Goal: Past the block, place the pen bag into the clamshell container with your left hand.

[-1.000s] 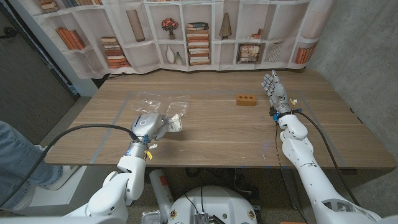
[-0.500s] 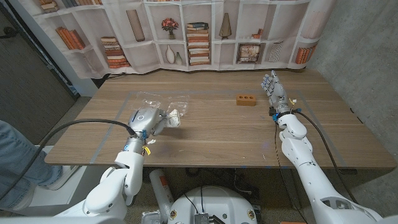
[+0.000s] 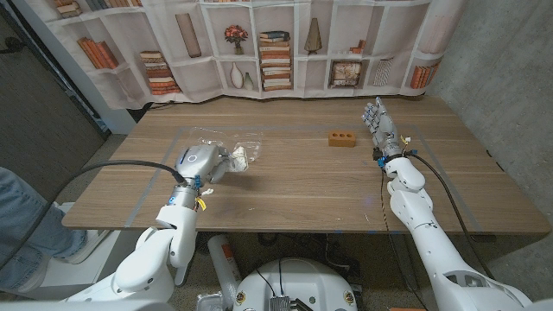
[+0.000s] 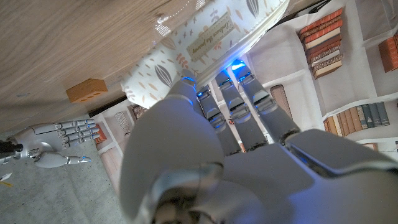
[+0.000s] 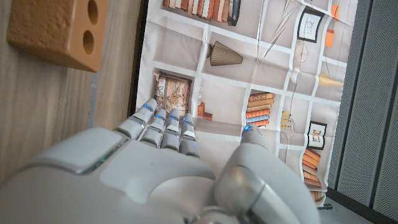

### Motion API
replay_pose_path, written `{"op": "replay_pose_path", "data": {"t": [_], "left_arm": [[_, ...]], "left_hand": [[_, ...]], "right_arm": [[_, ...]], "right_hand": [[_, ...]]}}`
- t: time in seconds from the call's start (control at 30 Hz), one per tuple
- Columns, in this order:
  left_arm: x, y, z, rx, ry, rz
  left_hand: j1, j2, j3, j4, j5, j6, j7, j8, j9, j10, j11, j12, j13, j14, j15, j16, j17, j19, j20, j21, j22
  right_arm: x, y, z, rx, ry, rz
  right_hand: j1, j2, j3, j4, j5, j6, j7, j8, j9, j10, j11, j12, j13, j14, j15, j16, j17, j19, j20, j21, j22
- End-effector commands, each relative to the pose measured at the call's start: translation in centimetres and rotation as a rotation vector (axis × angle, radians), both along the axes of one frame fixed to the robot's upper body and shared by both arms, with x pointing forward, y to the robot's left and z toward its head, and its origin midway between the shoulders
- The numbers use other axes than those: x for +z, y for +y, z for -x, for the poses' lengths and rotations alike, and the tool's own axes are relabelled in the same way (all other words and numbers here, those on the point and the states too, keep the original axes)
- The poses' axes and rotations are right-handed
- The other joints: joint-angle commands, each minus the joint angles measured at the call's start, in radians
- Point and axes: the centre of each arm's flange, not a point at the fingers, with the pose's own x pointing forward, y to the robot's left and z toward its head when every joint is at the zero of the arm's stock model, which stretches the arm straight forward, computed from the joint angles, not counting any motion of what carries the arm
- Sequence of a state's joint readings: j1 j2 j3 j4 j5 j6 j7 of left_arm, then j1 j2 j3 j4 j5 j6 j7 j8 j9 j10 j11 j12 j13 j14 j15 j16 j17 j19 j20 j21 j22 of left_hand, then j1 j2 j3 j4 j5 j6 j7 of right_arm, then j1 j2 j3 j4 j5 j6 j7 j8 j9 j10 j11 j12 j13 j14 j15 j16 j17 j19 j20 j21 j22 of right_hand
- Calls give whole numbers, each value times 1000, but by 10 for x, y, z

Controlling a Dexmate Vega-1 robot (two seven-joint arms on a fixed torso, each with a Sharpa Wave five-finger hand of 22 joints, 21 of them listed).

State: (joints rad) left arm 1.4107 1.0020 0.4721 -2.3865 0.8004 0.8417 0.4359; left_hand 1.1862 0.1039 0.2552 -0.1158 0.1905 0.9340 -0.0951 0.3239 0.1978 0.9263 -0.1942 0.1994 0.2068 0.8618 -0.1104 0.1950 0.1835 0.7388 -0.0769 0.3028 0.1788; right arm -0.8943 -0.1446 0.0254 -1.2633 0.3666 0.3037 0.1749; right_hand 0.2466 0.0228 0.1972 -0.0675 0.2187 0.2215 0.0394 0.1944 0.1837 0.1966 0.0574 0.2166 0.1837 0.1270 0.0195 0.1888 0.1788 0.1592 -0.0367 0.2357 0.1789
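wooden table (image 3: 302,186), bookshelf backdrop (image 3: 285,43) behind. left hand (image 3: 200,162) gripping the pen bag (image 3: 238,159) just beside the clear clamshell container (image 3: 216,141), well apart from the block (image 3: 341,138). right hand (image 3: 378,121) held above the table beside the block, fingers straight, holding nothing.

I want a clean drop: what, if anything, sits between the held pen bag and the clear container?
Nothing visible does. The left hand holds the pen bag right at the clear container; the block sits apart, toward the right hand.
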Motion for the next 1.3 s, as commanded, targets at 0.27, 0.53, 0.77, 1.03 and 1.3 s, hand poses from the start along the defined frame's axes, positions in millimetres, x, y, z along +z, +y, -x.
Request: {"op": "replay_pose_path", "data": {"t": [0.27,0.53,0.77,1.03,1.3], "left_arm": [[15,10,0,2,-27,11],[21,15,-2,12,-49,17],[22,20,-2,7,-100,20],[27,26,-4,12,-118,21],[34,30,-9,17,-114,18]], "left_hand": [[9,0,8,-1,1,9,0,-4,1,2,0,-1,4,3,-108,-2,4,0,-29,-3,4],[10,-2,8,-2,1,12,-1,-4,1,3,-1,-1,4,2,-107,-3,4,-1,-29,-5,4],[9,-1,8,0,1,16,-2,-3,1,8,-1,1,4,6,-107,-2,5,0,-29,-5,5],[6,-4,7,1,0,19,-2,-3,1,9,-1,0,4,7,-107,-2,4,0,-28,-7,5],[5,-4,7,2,1,20,-2,-4,1,11,-1,0,4,8,-107,-2,5,-1,-28,-9,5]], "right_arm": [[-2,-1,-3,-1,6,-9],[-1,-1,-4,-3,5,-9],[-2,0,-4,-3,7,-14],[-3,0,-4,-3,11,-12],[-5,0,-4,-7,19,-10]], "right_hand": [[4,12,2,-8,-4,9,4,2,5,10,-1,-4,1,12,-4,-1,3,9,-18,-6,5],[4,12,1,-9,-4,9,4,2,5,10,0,-4,1,11,-3,-1,3,10,-17,-7,5],[4,12,1,-9,-4,9,4,1,5,10,-2,-4,1,12,-3,-1,3,10,-17,-8,5],[3,13,1,-9,-4,10,4,2,5,10,-1,-4,1,12,-4,-2,3,11,-17,-9,5],[3,13,0,-10,-5,10,5,1,5,12,1,-4,1,13,-3,-1,3,12,-17,-11,5]]}}
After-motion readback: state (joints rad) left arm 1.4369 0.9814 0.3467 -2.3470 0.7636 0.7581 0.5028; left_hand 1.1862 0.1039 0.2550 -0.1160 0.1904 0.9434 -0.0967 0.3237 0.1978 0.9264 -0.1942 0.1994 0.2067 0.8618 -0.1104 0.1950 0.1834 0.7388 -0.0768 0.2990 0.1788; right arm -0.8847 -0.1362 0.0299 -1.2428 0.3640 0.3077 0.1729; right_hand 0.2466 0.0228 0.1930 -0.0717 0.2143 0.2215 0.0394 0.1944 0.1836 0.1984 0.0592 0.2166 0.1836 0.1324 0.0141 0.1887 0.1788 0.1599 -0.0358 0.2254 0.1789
